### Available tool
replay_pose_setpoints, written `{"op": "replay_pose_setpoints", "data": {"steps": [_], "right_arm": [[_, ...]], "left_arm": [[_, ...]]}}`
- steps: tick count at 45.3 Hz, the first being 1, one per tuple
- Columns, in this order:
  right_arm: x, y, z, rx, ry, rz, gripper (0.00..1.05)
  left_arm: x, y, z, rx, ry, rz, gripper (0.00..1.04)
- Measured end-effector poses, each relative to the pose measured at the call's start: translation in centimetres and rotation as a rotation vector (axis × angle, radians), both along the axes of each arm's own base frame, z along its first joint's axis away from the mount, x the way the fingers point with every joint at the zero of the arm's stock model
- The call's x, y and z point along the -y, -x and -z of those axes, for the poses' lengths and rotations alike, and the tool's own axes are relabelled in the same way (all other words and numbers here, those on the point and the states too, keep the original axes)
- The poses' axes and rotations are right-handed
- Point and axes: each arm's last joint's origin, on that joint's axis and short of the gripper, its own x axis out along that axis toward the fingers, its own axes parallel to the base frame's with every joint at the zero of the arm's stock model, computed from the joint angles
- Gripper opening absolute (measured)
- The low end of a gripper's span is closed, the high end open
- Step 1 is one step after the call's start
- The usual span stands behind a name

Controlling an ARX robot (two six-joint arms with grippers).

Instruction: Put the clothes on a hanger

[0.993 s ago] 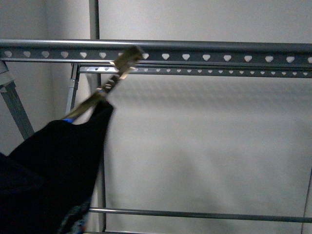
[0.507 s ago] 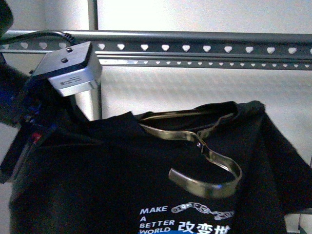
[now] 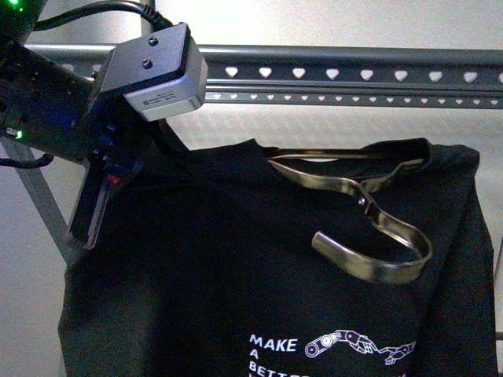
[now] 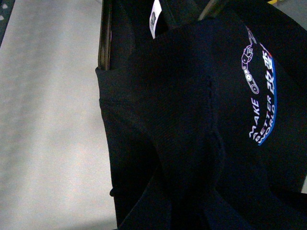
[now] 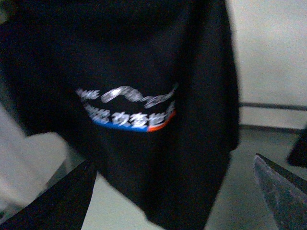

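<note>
My left hand [image 3: 90, 208] clenched the shirt's [image 3: 236, 267] shoulder below the rack rail [image 3: 346, 75]; my right hand [image 5: 177, 201] hung released, empty. Lifting step, I judged. Next: get the drooping hook [image 3: 377, 259] over the rail.

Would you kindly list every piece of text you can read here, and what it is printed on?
"MAKE A BETTER WORLD": white print on the black T-shirt.
Chinese characters beside it: too blurred to read.
Label on the grey wrist camera: too small.
White neck tag: too small.
</note>
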Motion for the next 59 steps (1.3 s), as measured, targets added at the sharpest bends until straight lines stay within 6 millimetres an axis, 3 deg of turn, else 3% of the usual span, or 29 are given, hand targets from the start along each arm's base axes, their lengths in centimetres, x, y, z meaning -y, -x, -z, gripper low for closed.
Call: {"op": "replay_pose_setpoints", "data": {"steps": [5,14,20,26,32,39,59], "right_arm": [[1.3,-1.5,-1.8,0.145,0.191,-0.114,0.97],[2.6,-5.2,-5.2,0.49,0.69,-0.289,0.97],[3.4,-8.6,-5.2,0.601,0.994,-0.463,0.97],[3.3,-12.3,-6.0,0.695,1.248,-0.496,0.97],[2.3,-15.5,-8.1,0.732,1.315,-0.471,0.97],[1.2,-17.7,-9.2,0.724,1.325,-0.464,0.97],[-1.1,-25.7,-10.2,0.603,1.315,-0.393,0.95]], "left_arm": [[0.1,0.0,0.0,0.0,0.0,0.003,0.05],[0.1,0.0,0.1,-0.001,0.0,0.002,0.05],[0.1,0.0,0.1,-0.001,-0.001,0.002,0.05],[0.0,0.0,0.1,0.0,-0.003,-0.002,0.05],[0.1,0.0,0.1,0.0,-0.002,0.0,0.05],[0.1,0.0,0.1,-0.001,-0.002,0.001,0.05],[0.1,0.0,0.0,0.001,-0.003,0.0,0.05]]}}
